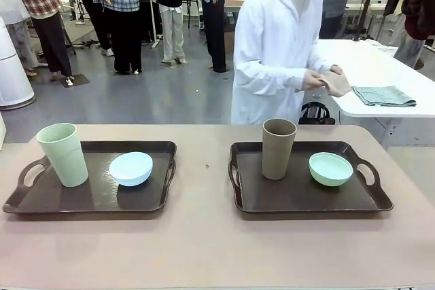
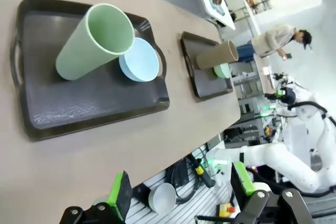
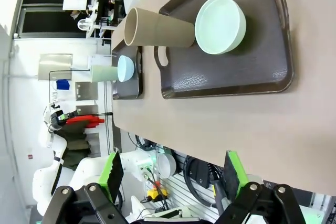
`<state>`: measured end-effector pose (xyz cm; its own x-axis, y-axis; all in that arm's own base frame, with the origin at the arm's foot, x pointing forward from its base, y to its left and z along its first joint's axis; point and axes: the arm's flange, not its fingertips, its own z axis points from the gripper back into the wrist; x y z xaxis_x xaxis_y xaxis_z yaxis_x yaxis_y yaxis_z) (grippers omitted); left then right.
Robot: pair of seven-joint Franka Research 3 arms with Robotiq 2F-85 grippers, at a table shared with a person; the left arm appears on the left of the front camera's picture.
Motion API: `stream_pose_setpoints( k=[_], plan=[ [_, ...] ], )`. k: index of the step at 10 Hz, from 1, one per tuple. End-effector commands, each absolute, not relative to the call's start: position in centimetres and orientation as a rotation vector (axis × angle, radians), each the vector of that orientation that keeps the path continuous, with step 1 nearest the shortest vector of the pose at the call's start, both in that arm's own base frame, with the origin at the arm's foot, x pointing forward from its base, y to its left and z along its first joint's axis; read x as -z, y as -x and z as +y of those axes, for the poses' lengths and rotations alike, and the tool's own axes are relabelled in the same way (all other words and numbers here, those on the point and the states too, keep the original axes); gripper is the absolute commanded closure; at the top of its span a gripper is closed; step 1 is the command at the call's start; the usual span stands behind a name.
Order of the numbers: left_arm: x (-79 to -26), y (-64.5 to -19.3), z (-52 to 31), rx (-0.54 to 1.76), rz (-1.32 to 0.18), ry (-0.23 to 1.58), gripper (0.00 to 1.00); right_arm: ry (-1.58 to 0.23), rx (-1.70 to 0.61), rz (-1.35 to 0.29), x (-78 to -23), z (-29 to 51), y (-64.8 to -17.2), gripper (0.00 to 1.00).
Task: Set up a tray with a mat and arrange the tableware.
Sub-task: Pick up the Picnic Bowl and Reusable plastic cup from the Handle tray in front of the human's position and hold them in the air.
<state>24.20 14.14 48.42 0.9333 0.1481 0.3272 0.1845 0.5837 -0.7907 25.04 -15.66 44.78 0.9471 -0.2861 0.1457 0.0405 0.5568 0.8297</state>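
Note:
Two dark brown trays sit on the table. On the left tray point(image 1: 88, 198) stand a pale green cup point(image 1: 62, 154) and a light blue bowl point(image 1: 130, 168). The right tray point(image 1: 306, 198) carries a brown cup point(image 1: 279, 148) and a pale green bowl point(image 1: 330, 168). A folded grey-green mat point(image 1: 384, 96) lies on the white table behind, beside the person's hands point(image 1: 326, 81). My left gripper point(image 2: 181, 192) hangs open off the table's near edge, well short of the left tray point(image 2: 84, 103). My right gripper point(image 3: 172, 174) is open too, held back from the right tray point(image 3: 231, 72).
A person in a white coat point(image 1: 275, 45) stands across the table, turned toward the white side table point(image 1: 380, 73). Bare tabletop point(image 1: 204, 242) lies between the trays and in front of them. Other people stand farther back.

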Motion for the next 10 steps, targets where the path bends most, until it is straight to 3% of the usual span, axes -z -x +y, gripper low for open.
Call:
stream_pose_setpoints(
  k=[1,10],
  plan=[
    [-48.28,-24.28,14.58,-0.021,-0.381,0.968,0.0,-0.971,0.199,-0.276,-44.86,-15.42,-25.39,0.0],
    [-48.28,-24.28,14.58,-0.021,-0.381,0.968,0.0,-0.971,0.199,-0.276,-44.86,-15.42,-25.39,0.0]
  ],
)
